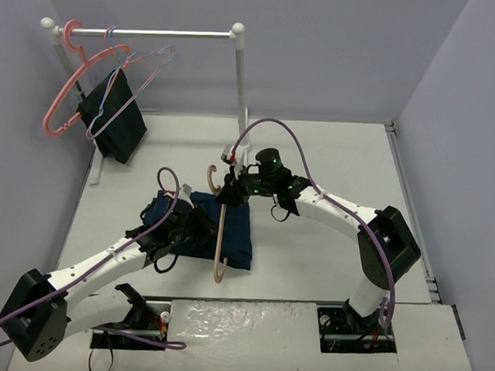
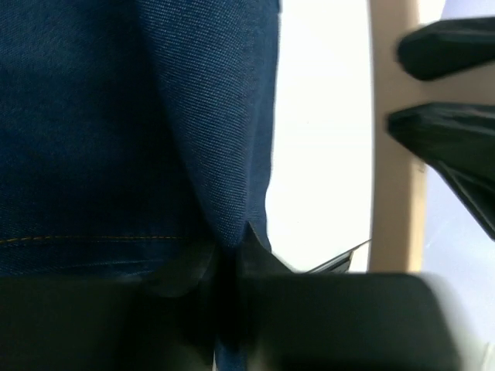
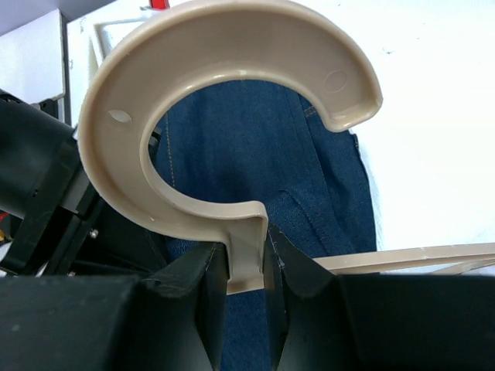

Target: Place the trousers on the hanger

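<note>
At mid bench (image 1: 331, 156) the left gripper (image 2: 228, 267) is clamped on the jeans (image 1: 237, 230), lying mostly at 9 o'clock from the hanger (image 3: 112, 162), whose neck the right gripper (image 3: 246, 267) is clamped on, so hanging them looks not yet done.

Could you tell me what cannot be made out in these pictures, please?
- Top view: jaws of the left gripper, covered by its wrist.
- Left wrist view: the trousers fill the left half of the frame, their outline cut off.
- Right wrist view: the hanger's arms run off the right edge.
</note>
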`<state>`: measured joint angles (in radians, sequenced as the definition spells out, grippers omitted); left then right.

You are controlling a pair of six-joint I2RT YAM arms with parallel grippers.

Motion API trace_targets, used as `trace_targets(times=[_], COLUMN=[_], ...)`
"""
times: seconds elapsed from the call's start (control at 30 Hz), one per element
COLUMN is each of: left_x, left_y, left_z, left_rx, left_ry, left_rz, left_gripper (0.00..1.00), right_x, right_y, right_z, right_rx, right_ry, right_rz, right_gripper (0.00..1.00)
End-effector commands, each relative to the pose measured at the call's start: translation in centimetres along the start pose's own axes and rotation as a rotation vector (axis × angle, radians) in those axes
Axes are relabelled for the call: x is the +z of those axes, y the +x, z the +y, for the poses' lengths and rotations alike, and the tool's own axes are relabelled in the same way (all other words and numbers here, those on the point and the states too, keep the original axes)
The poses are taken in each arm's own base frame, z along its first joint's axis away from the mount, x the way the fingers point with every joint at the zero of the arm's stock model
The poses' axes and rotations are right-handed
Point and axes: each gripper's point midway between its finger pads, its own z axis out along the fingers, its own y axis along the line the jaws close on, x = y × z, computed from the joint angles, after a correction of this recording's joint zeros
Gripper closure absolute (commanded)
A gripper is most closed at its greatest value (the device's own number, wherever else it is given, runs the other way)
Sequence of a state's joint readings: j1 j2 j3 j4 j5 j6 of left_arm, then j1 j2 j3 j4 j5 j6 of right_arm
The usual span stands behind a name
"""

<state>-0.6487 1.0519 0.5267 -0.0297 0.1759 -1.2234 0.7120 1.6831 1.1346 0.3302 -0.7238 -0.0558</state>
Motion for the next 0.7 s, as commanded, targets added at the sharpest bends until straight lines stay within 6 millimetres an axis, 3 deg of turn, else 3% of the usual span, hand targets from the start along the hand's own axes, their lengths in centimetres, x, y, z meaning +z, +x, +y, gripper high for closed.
trace_targets(times=[0.0,0.07,0.17,0.23,0.33,0.57,0.67], left_x=[-2.6,-3.7,-6.3,-7.4,-9.8,-12.6,-13.3], left_y=[-2.7,-3.0,-4.5,-4.7,-6.3,-7.3,-7.4], left_z=[-5.6,-6.1,-9.5,-9.9,-13.2,-18.1,-19.3], left_rx=[0.081,0.147,0.234,0.289,0.362,0.433,0.459], left_ry=[0.136,0.111,0.133,0.097,0.118,0.160,0.162], left_rz=[-0.093,-0.088,-0.106,-0.088,-0.104,-0.067,-0.044], left_gripper=[1.00,1.00,1.00,1.00,1.00,1.00,1.00], right_x=[-2.4,-3.1,-3.8,-4.5,-5.1,-6.2,-6.4], right_y=[-5.4,-6.3,-7.1,-8.1,-9.0,-11.1,-11.6], right_z=[1.5,1.9,2.4,2.9,3.3,4.3,4.4], right_rx=[-0.084,-0.096,-0.110,-0.129,-0.146,-0.157,-0.171], right_ry=[-0.014,-0.014,-0.021,-0.024,-0.024,-0.031,-0.042], right_rz=[-0.150,-0.176,-0.203,-0.232,-0.275,-0.360,-0.371], right_gripper=[1.00,1.00,1.00,1.00,1.00,1.00,1.00])
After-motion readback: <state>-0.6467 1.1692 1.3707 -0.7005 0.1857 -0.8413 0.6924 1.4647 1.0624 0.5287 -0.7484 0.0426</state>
